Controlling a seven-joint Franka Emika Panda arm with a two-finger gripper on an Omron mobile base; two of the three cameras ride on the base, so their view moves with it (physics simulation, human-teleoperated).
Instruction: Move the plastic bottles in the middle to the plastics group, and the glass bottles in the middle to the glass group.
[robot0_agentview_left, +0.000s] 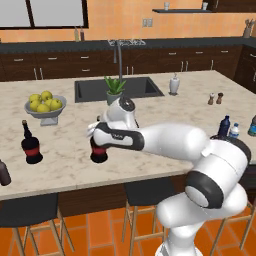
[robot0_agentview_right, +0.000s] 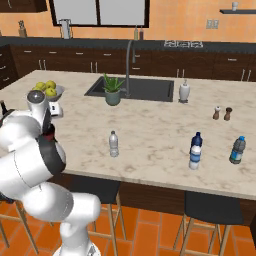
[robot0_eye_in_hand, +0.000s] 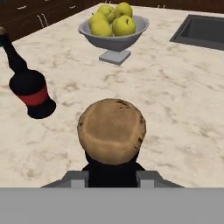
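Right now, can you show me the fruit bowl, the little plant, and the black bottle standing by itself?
fruit bowl (robot0_eye_in_hand: 114, 40), hand view, grey front wall.
little plant (robot0_agentview_right: 113, 97), right base view, its pot.
black bottle (robot0_agentview_left: 31, 149), left base view, red band on belly.

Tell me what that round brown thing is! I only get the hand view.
Observer: It's a cork. The left base view shows it tops a black bottle with a red band, and the end effector is shut on its neck.
Operator: Any water bottles around?
Observer: Yes. In the right base view a clear water bottle with a white cap stands mid-counter.
Operator: What's near the second black bottle?
Observer: In the left base view, a stubby brown bottle stands to the left of that second black bottle.
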